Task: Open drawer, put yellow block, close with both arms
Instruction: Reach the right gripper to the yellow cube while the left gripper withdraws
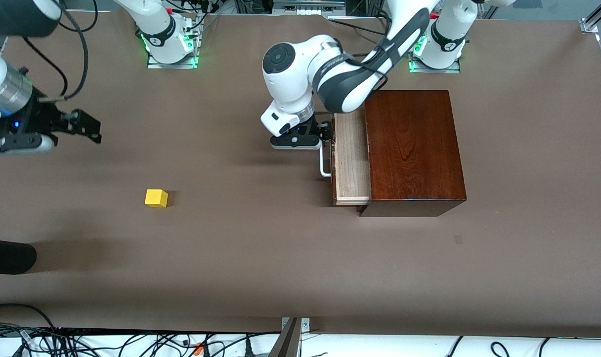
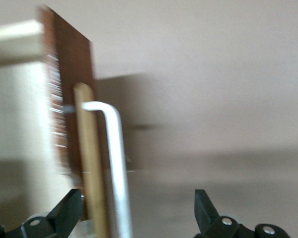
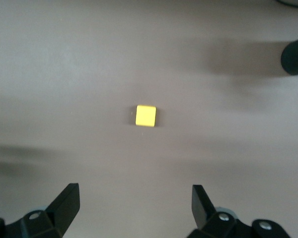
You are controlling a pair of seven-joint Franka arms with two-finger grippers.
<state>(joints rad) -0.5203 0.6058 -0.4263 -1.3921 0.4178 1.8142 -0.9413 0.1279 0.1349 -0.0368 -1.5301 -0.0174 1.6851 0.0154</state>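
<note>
- Currently, the right gripper [image 1: 94, 130] is hanging in the air over the table at the right arm's end, fingers spread wide and holding nothing; the right wrist view is showing both fingertips [image 3: 64, 201] apart with bare table between them.
- The yellow block [image 1: 156, 198] is sitting loose on the table [image 1: 261, 267], well apart from the box [image 1: 413, 146], toward the right arm's end and slightly nearer the front camera than the box's middle. In the right wrist view the yellow block [image 3: 145, 115] is lying ahead of the open fingers, roughly centred between them.
- Judgement: the right arm is the nearer one to the block, so the pick is falling to it; the coming move is turning on bringing the gripper down and forward until the cube is sitting between the fingers.
- The left gripper [image 1: 325, 133] is moving clear of the drawer's white handle [image 1: 324, 163], fingers open.
- The drawer [image 1: 351, 158] is standing partly pulled out of the box toward the right arm's end, pale tray showing, nothing inside it.
</note>
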